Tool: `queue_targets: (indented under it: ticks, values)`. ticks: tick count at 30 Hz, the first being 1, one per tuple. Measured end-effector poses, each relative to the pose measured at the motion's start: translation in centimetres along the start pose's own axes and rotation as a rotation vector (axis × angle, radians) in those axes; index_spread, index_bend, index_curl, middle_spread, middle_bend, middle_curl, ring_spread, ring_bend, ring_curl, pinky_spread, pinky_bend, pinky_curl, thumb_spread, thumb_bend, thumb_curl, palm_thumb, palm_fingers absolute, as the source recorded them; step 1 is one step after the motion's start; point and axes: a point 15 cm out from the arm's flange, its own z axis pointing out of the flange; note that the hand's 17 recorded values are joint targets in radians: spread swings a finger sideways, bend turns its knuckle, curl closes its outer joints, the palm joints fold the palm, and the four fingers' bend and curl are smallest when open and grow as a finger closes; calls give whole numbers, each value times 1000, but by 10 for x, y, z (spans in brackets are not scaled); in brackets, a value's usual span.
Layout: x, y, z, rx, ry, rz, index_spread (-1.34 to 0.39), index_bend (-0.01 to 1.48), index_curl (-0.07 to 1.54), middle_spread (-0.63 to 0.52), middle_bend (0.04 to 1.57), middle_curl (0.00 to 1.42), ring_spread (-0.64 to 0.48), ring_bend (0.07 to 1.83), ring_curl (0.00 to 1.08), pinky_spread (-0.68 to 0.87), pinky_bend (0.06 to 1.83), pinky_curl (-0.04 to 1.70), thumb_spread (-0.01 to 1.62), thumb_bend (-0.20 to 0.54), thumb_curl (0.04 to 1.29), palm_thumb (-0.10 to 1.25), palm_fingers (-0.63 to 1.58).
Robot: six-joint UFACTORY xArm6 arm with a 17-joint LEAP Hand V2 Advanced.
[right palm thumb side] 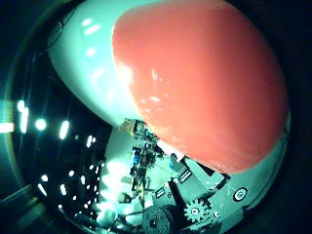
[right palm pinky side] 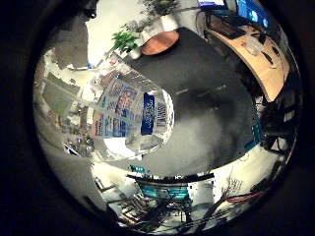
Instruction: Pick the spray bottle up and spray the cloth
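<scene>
We judge the spray bottle (right palm pinky side: 130, 115) lifted against the palm; the cloth is unseen. The fingers (right palm thumb side: 195, 204) show, but we cannot tell their closure. Next: locate the cloth, aim, squeeze.

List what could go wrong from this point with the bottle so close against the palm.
1. The clear plastic spray bottle with a blue label seems lifted high above the dark floor; a slip could mean a long drop.
2. Its red and white spray head fills the thumb-side view, and no cloth shows, so aiming may be off.
</scene>
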Motion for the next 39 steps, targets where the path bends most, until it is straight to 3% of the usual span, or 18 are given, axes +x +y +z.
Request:
queue_targets:
  ticks: [8,16,30,39]
  values:
    - [-61,33,4,-177,21,-63,-276,1187,700,-196,1353,768,-206,1450,644,-301,1340,618,846,-10,1056,991,1195]
    - [-96,24,0,-263,4,-55,-277,1189,699,-196,1354,768,-207,1456,647,-302,1332,626,851,-12,1062,992,1194]
    - [-38,-17,67,-512,-116,191,-277,1187,698,-196,1352,768,-206,1461,644,-302,1319,635,860,-11,1067,987,1197]
    - [9,-3,143,-692,-211,363,-277,1187,698,-196,1352,768,-205,1463,641,-303,1316,639,861,-12,1069,987,1197]
